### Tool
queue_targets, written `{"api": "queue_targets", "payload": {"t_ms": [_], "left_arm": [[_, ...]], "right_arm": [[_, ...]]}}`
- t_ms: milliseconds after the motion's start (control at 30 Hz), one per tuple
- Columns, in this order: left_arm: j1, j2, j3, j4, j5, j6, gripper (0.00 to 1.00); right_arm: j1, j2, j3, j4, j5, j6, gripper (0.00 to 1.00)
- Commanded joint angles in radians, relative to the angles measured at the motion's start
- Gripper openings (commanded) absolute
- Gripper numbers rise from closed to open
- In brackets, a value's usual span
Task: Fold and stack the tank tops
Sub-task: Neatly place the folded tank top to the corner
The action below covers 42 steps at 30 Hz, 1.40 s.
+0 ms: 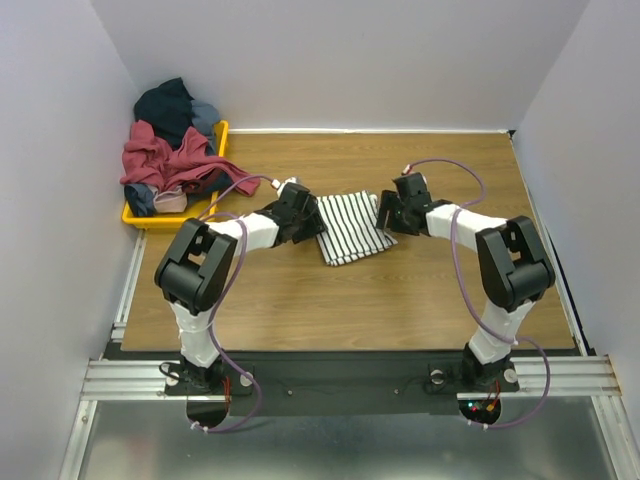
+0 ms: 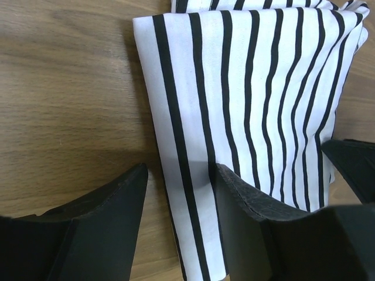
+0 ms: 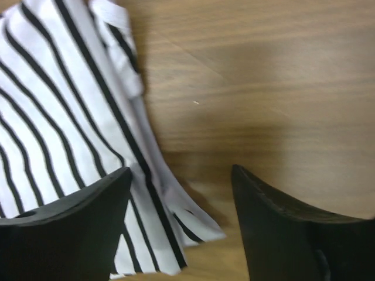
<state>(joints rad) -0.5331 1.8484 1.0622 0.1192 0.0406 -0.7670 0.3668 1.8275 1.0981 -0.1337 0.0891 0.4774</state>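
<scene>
A white tank top with thin dark stripes (image 1: 350,226) lies folded into a small rectangle on the wooden table. My left gripper (image 1: 312,218) is at its left edge and stands open. In the left wrist view the striped cloth (image 2: 252,99) lies flat, and its folded edge runs between the fingers of the left gripper (image 2: 180,172), one over bare wood and one over cloth. My right gripper (image 1: 385,215) is at the top's right edge, open too. In the right wrist view a loose corner of the cloth (image 3: 53,117) lies between the fingers of the right gripper (image 3: 181,172), unheld.
A yellow tray (image 1: 150,215) stands at the back left corner with a heap of maroon, dark blue and grey clothes (image 1: 170,150) spilling over it. White walls close in the table on the left, back and right.
</scene>
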Motion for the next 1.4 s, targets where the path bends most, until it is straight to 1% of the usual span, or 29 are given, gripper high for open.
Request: {"api": "queue_targets", "payload": {"t_ms": [0, 33, 67, 133, 167, 200, 233, 267, 300, 367, 467, 533, 567, 667, 700, 800, 933, 1067, 1233, 1333, 1367], "left_arm": [[0.019, -0.081, 0.025, -0.096, -0.031, 0.029, 0.63], [0.047, -0.103, 0.025, -0.110, -0.025, 0.026, 0.63], [0.062, -0.147, 0.019, -0.116, -0.024, 0.021, 0.63], [0.091, -0.192, 0.012, -0.140, -0.025, 0.014, 0.63], [0.119, -0.239, -0.001, -0.156, -0.025, 0.005, 0.63], [0.128, -0.264, -0.008, -0.162, -0.024, 0.000, 0.63], [0.139, -0.314, -0.017, -0.173, -0.022, -0.005, 0.63], [0.145, -0.314, -0.025, -0.176, -0.022, -0.006, 0.63], [0.151, -0.360, -0.039, -0.181, -0.021, -0.006, 0.63], [0.156, -0.418, -0.057, -0.197, -0.019, -0.006, 0.63], [0.162, -0.463, -0.077, -0.208, 0.001, 0.006, 0.63], [0.166, -0.495, -0.091, -0.213, 0.008, 0.015, 0.63], [0.166, -0.515, -0.097, -0.220, 0.021, 0.018, 0.63], [0.170, -0.546, -0.103, -0.231, 0.028, 0.031, 0.63], [0.170, -0.566, -0.108, -0.234, 0.031, 0.035, 0.63], [0.171, -0.598, -0.114, -0.245, 0.045, 0.047, 0.63], [0.173, -0.618, -0.119, -0.250, 0.080, 0.064, 0.63], [0.173, -0.624, -0.117, -0.250, 0.125, 0.084, 0.62], [0.173, -0.624, -0.110, -0.266, 0.169, 0.126, 0.62], [0.176, -0.635, -0.110, -0.280, 0.182, 0.162, 0.62], [0.177, -0.638, -0.114, -0.280, 0.191, 0.169, 0.62]], "right_arm": [[0.013, -0.115, 0.015, -0.078, 0.130, -0.008, 0.78], [0.035, -0.126, 0.029, -0.105, 0.161, -0.010, 0.79], [0.096, -0.131, 0.040, -0.116, 0.176, -0.010, 0.80], [0.156, -0.106, 0.068, -0.139, 0.195, -0.005, 0.81], [0.181, -0.093, 0.092, -0.144, 0.192, 0.012, 0.81], [0.222, -0.073, 0.100, -0.145, 0.193, 0.020, 0.81], [0.242, -0.033, 0.118, -0.145, 0.201, 0.033, 0.80], [0.257, -0.007, 0.131, -0.145, 0.201, 0.033, 0.80], [0.280, 0.015, 0.140, -0.147, 0.199, 0.047, 0.81], [0.294, 0.073, 0.167, -0.147, 0.192, 0.069, 0.80], [0.307, 0.133, 0.198, -0.147, 0.196, 0.078, 0.80], [0.307, 0.193, 0.227, -0.161, 0.230, 0.084, 0.80], [0.307, 0.208, 0.235, -0.168, 0.273, 0.081, 0.80], [0.268, 0.246, 0.253, -0.208, 0.316, 0.075, 0.81], [0.229, 0.248, 0.253, -0.214, 0.331, 0.064, 0.81], [0.160, 0.251, 0.256, -0.237, 0.334, 0.037, 0.81], [0.006, 0.268, 0.282, -0.267, 0.313, -0.023, 0.82], [-0.113, 0.346, 0.377, -0.305, 0.294, -0.117, 0.84], [-0.293, 0.473, 0.554, -0.343, 0.204, -0.167, 0.85], [-0.362, 0.545, 0.675, -0.380, 0.219, -0.217, 0.88], [-0.361, 0.564, 0.701, -0.397, 0.218, -0.232, 0.89]]}}
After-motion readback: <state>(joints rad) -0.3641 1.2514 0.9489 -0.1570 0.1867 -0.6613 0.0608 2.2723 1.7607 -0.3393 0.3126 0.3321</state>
